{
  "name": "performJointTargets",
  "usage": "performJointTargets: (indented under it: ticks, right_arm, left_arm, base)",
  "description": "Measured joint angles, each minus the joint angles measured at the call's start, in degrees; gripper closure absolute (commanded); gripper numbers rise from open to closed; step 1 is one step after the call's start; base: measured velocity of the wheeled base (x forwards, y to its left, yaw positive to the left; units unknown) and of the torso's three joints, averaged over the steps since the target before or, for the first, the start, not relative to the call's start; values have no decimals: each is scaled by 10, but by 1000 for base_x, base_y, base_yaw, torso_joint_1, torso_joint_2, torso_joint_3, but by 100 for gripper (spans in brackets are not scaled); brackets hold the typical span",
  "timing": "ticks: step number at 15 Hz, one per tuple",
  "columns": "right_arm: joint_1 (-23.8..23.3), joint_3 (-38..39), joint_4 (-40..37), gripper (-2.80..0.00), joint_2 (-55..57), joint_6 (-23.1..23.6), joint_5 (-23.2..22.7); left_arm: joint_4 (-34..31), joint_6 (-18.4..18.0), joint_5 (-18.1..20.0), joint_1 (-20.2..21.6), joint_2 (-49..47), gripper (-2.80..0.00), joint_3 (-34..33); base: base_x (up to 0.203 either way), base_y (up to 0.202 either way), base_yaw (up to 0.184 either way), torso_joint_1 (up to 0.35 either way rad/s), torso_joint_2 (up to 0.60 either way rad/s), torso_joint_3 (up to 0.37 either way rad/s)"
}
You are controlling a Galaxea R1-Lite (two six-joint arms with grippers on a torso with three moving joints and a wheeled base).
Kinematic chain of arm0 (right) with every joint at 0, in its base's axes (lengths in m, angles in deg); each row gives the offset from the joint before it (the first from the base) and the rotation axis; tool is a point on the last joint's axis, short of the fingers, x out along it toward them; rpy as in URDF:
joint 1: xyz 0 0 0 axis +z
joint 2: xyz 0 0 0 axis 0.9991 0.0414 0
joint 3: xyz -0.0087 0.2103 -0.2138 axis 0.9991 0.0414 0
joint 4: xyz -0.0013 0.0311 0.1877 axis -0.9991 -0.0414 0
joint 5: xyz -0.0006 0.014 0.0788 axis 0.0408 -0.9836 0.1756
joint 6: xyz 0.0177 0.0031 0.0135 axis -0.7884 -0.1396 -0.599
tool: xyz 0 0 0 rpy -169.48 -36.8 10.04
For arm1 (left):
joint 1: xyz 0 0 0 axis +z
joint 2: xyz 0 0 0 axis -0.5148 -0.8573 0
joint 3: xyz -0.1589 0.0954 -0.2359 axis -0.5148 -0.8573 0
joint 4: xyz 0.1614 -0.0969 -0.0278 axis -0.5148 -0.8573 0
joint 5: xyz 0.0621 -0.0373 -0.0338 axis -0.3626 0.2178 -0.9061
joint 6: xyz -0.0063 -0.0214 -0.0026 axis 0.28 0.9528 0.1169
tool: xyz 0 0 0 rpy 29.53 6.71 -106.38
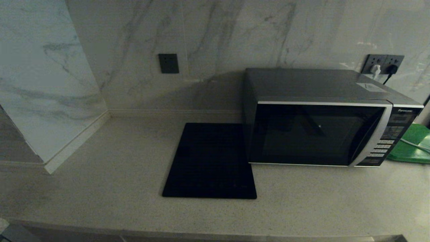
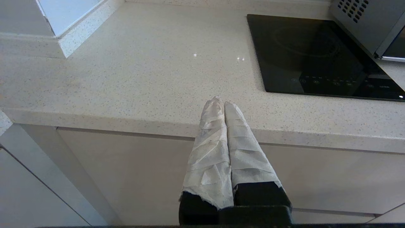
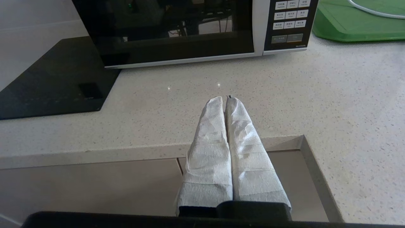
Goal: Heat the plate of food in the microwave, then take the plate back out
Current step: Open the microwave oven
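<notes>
Head view gives me the microwave [image 1: 322, 131] at about 3 o'clock on the pale speckled counter [image 1: 111, 188], door closed, button panel [image 1: 386, 141] on its right end. Touching its left side, near 6 o'clock of centre, lies a flat black slab [image 1: 210, 161]. A green tray [image 1: 413, 144] sits just beside the microwave's right end, at 3 o'clock. I cannot find the plate of food in any view; the dark glass door shows only reflections. Neither arm reaches into the head view. My left gripper [image 2: 221, 103] hangs at the counter's front edge, its wrapped fingers pressed together on nothing. My right gripper [image 3: 225, 99] hangs likewise in front of the microwave, clenched and empty.
</notes>
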Motion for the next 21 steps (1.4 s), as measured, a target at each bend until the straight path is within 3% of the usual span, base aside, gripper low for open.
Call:
performJointTargets:
  ticks: [21]
  right_arm:
    - [0,0,0,0,0,0,0]
  left_arm:
    - [0,0,0,0,0,0,0]
  base:
    - [0,0,0,0,0,0]
